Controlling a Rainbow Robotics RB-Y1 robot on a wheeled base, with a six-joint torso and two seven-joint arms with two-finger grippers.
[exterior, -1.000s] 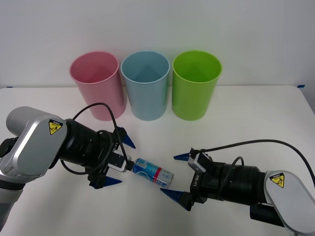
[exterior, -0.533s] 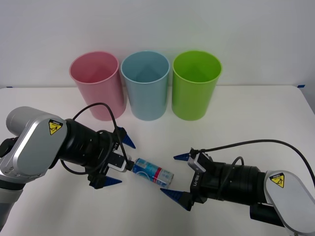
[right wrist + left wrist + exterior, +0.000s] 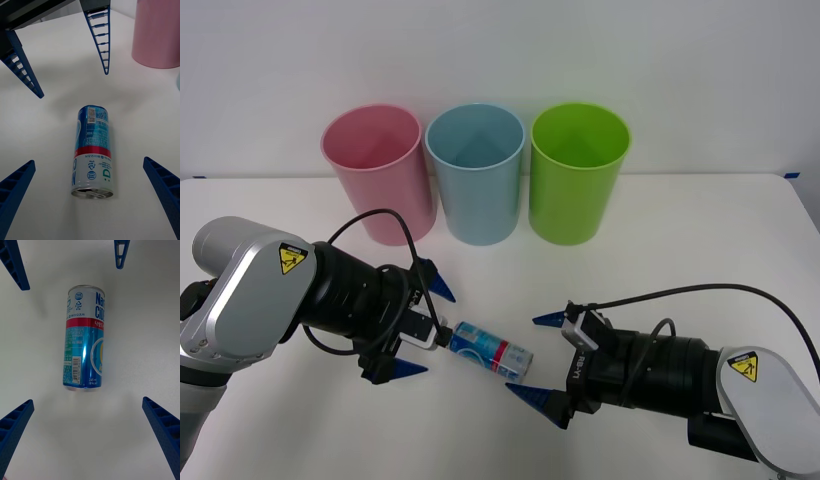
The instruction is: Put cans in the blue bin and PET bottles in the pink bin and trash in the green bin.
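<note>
The left gripper [image 3: 422,325] hovers above the white surface [image 3: 680,230], fingers spread apart, just beside one end of the can [image 3: 491,351]. The can lies on its side between both grippers, untouched. The right gripper [image 3: 546,363], fingers also spread, faces its other end. Behind stand the pink bin [image 3: 377,172], the blue bin [image 3: 476,170] and the green bin [image 3: 577,170] in a row against a white wall [image 3: 500,50]; what their insides hold cannot be told.

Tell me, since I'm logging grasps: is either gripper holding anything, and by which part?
Nothing is held. Left gripper and right gripper are open; the blue-and-white drink can lies untouched between them.
</note>
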